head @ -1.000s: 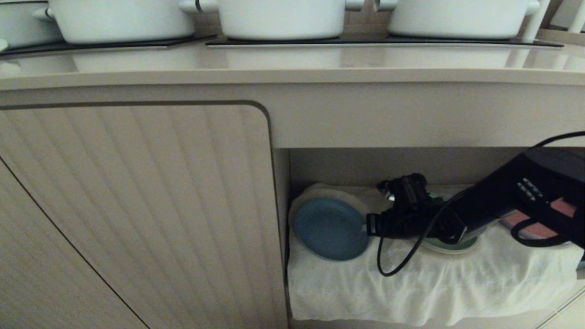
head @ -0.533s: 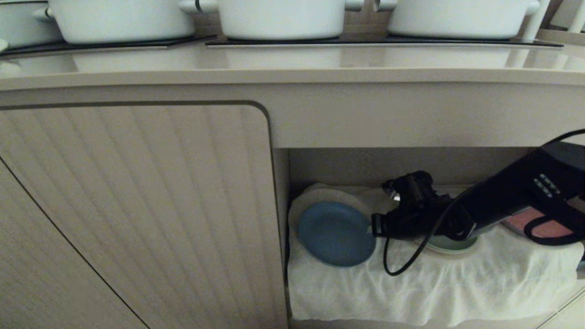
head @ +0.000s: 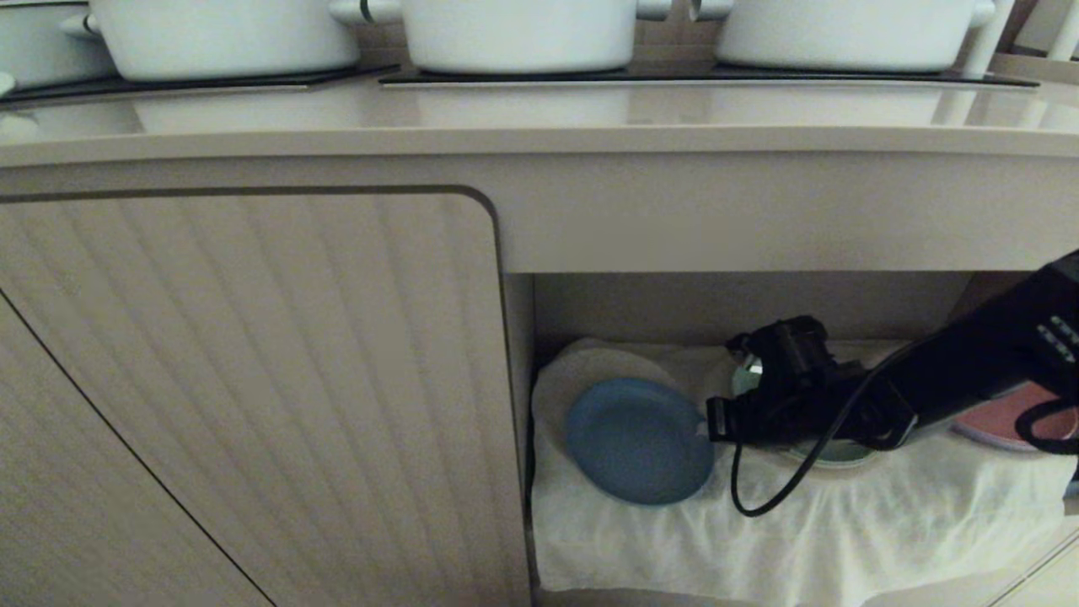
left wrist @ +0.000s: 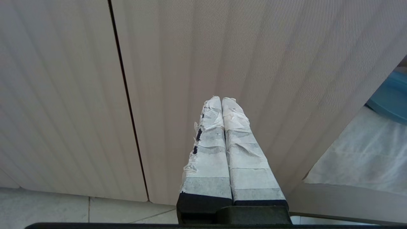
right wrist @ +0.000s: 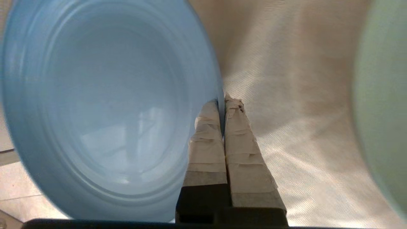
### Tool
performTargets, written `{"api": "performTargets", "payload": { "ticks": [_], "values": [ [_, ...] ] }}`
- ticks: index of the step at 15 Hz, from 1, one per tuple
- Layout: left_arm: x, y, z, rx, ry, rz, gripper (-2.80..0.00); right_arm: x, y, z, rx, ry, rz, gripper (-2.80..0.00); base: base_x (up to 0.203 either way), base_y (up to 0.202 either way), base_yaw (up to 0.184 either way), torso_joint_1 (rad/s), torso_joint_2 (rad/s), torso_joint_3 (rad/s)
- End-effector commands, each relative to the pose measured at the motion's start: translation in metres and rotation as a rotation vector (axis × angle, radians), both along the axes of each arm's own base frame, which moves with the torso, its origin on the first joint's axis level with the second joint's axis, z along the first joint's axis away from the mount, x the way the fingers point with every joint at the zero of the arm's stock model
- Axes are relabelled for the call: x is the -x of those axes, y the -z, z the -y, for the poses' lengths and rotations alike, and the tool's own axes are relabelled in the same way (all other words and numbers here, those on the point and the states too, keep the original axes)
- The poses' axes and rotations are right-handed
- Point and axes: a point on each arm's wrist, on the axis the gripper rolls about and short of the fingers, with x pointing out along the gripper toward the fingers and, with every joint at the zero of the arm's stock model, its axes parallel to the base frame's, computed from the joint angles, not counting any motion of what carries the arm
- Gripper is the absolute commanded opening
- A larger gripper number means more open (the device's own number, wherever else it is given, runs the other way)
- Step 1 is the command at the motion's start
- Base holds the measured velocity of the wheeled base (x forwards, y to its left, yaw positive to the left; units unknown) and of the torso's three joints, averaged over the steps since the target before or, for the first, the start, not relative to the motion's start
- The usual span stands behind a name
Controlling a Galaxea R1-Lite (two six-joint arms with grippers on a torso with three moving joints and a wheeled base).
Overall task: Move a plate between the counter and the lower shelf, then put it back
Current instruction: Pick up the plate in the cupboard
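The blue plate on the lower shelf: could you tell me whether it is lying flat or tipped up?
Tipped up. The plate faces outward over the white cloth, its rim pinched by the shut right gripper.

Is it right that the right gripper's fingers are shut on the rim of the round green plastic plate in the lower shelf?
No. In the right wrist view the right gripper is shut on the round light-blue plastic plate, not the green one, in the lower shelf.

Right arm: glossy black casing with small pale marks; a thin black cable loops beneath the wrist; both grippers' fingers are wrapped in frayed white tape over black bases.
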Motion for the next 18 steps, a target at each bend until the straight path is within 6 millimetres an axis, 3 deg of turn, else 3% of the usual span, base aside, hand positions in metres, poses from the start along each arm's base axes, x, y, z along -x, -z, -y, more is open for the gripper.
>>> {"api": "performTargets", "payload": {
  "ticks": [1, 9, 18],
  "values": [
    [0.0, 0.0, 0.0, 0.001, -0.001, 0.0, -2.8, 0.004, -0.007, 0.004, -0.006, 0.009, 0.013, -2.8, 0.0, 0.0, 0.0, 0.0, 0.0, 0.0],
    [0.0, 0.0, 0.0, 0.001, -0.001, 0.0, -2.8, 0.023, -0.013, 0.023, 0.013, 0.026, 0.004, -2.8, 0.0, 0.0, 0.0, 0.0, 0.0, 0.0],
    [0.0, 0.0, 0.0, 0.001, -0.001, 0.0, -2.8, 0.056, -0.022, 0.032, 0.018, 0.027, -0.013, -2.8, 0.0, 0.0, 0.0, 0.0, 0.0, 0.0]
  ]
}}
